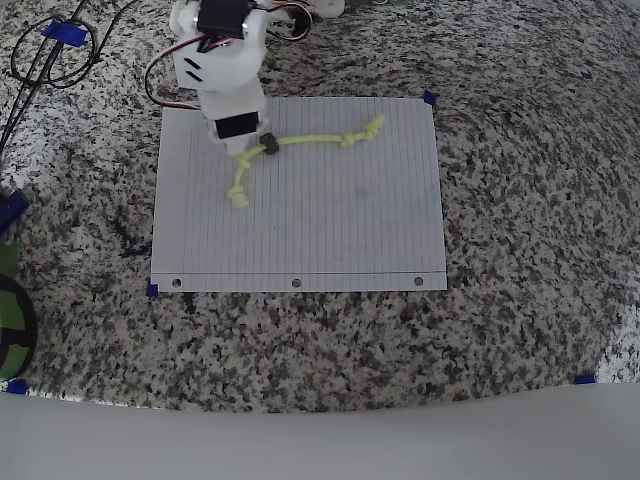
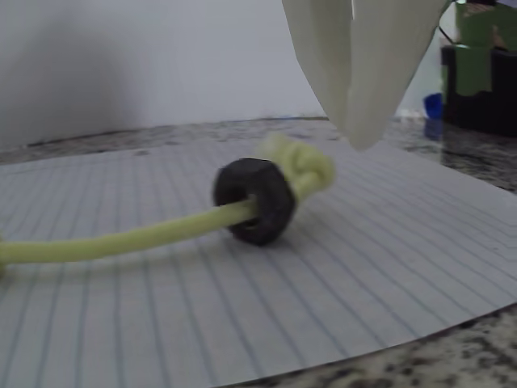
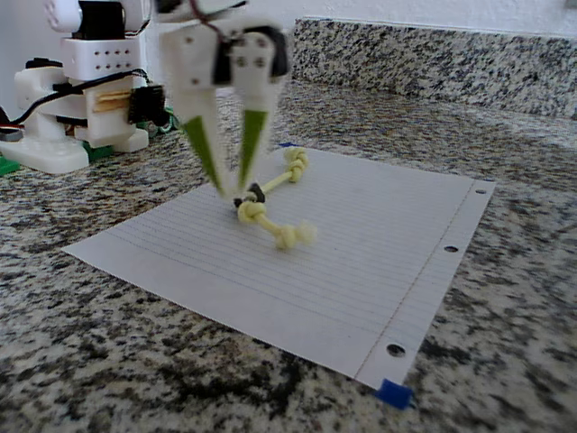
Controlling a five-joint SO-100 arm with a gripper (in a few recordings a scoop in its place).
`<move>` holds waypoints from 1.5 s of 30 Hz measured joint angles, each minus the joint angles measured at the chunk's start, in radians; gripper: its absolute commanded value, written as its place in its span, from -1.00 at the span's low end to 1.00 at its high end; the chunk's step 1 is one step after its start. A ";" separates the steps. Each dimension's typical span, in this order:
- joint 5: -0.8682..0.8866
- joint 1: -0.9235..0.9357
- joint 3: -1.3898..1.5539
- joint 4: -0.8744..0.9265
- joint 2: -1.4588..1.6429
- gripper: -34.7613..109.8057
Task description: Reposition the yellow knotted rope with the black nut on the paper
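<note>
The paper is a white lined sheet lying flat on the granite counter, with punched holes along one edge. On it lies the yellow knotted rope, bent into an L; one knotted end points right and the other points down. The black nut is threaded on the rope at the bend, next to a knot. My gripper hangs open just above the nut with nothing between its fingers. In the wrist view the nut stands on edge on the paper.
The arm's white base stands at the back left. Black cables loop on the counter at top left of the overhead view. Blue tape marks the paper's corners. A green object sits at the left edge. A granite backsplash rises behind.
</note>
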 measured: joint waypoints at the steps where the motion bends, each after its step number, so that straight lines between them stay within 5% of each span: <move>1: 0.005 0.006 0.014 0.008 0.018 -0.52; 25: -0.038 -0.184 0.028 -0.190 -0.057 -0.52; 45: -0.038 0.031 0.032 -0.146 -0.060 -0.52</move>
